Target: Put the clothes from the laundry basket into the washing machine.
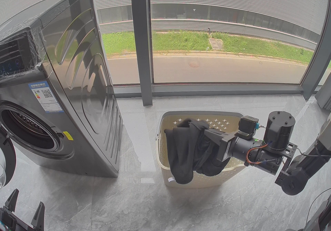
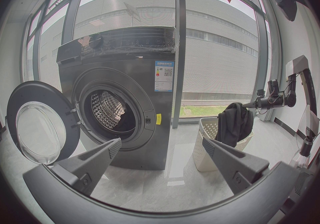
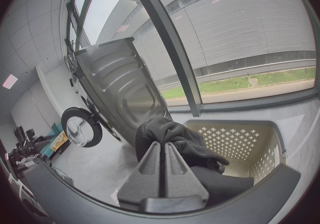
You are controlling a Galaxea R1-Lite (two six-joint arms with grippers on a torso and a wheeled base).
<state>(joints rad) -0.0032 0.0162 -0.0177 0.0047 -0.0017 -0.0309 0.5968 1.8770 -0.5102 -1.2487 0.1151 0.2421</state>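
A limp black garment (image 1: pixel 186 152) drapes over the rim of the cream plastic laundry basket (image 1: pixel 220 178), whose walls are pierced with star-shaped holes. The right pincer (image 1: pixel 209 134), on a level, outstretched arm, is clamped on the garment's bunched top. The left pincer (image 1: pixel 26 207) sits low, spread wide and empty, facing the grey metal washing machine (image 1: pixel 86 87) with its round door (image 2: pixel 40 127) open.

- Right gripper (image 3: pixel 162 146) — two dark grey wedge fingers (image 3: pixel 178 171) with triangular recesses.
- Behind it, a black cylindrical wrist (image 1: pixel 241 147) with a looped orange cable (image 1: pixel 253 155); a small black camera box (image 1: pixel 249 125) sits on top.
- Left gripper (image 2: pixel 159 143) — grey tapered fingers, ribbed pads (image 2: pixel 115 147) at the tips, a round screw (image 2: pixel 237 178) near each base.
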